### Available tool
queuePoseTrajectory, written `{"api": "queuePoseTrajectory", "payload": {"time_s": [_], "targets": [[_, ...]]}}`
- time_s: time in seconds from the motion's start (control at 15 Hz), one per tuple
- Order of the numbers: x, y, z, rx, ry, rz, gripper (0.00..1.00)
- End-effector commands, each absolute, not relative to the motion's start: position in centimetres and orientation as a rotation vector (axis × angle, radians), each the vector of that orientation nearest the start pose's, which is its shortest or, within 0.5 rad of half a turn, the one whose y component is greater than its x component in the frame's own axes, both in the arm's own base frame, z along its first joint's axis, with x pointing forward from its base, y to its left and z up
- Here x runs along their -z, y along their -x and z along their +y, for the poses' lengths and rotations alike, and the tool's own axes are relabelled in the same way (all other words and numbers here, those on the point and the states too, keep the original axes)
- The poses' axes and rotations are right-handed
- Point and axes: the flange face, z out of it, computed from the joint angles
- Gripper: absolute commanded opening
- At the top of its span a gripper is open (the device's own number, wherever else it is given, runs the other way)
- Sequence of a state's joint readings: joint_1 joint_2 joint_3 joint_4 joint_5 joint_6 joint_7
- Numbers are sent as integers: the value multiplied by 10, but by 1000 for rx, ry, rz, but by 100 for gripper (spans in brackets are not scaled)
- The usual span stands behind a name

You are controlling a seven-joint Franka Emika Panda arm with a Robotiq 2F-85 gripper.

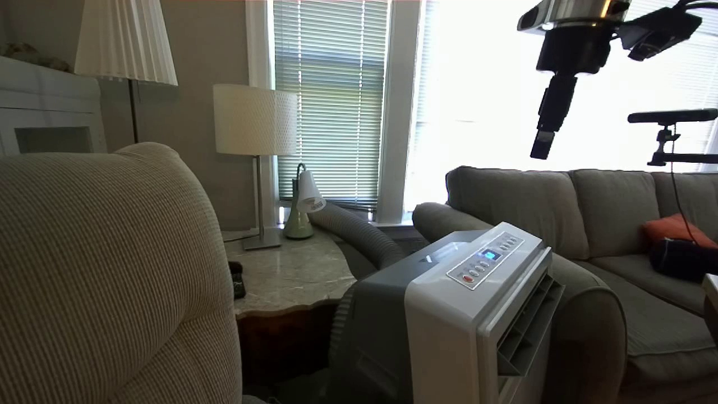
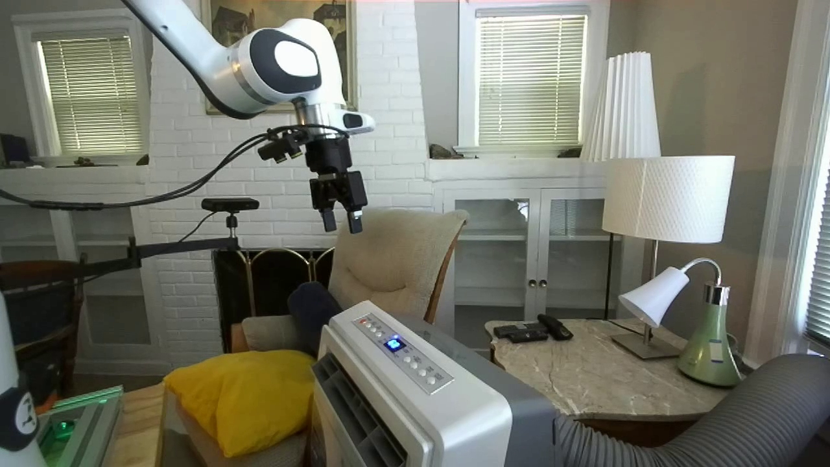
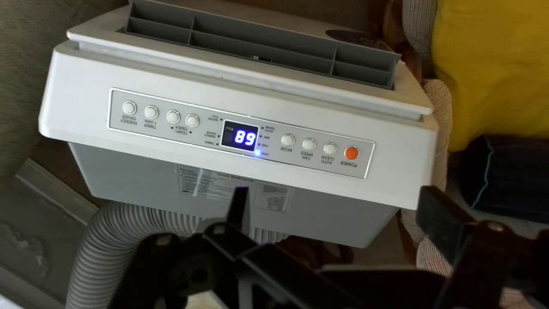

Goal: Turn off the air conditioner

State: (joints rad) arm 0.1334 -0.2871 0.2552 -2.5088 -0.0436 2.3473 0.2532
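Note:
The air conditioner is a white and grey unit with a slanted top; it shows in both exterior views (image 1: pixel 443 336) (image 2: pixel 467 395) and in the wrist view (image 3: pixel 257 103). Its control panel (image 3: pixel 274 146) appears upside down in the wrist view. The panel has a lit blue display (image 3: pixel 240 136), a lit blue indicator, several white buttons and an orange power button (image 3: pixel 351 153) at one end. My gripper (image 2: pixel 342 222) points down above the unit, apart from it. Its black fingers (image 3: pixel 334 193) are spread with nothing between them. It also shows side-on in an exterior view (image 1: pixel 542 147).
A grey hose (image 2: pixel 687 421) runs from the unit's back past a marble-topped table (image 2: pixel 577 376) with lamps (image 2: pixel 668 198) and remotes. Beige armchair (image 2: pixel 395 266) with yellow cushion (image 2: pixel 253 395) and grey sofa (image 1: pixel 521 207) flank the unit. Open vent slats (image 3: pixel 266 43) stick out from its front.

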Motion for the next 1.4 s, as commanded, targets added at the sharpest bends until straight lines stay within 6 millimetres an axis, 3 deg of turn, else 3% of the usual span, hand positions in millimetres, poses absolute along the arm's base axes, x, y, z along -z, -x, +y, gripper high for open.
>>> {"api": "queuePoseTrajectory", "payload": {"time_s": [0.0,0.67,1.33], "targets": [[-385,-425,183,192,3141,-270,100],[-357,-454,204,173,3121,-265,100],[-316,-465,209,265,3098,-130,100]]}}
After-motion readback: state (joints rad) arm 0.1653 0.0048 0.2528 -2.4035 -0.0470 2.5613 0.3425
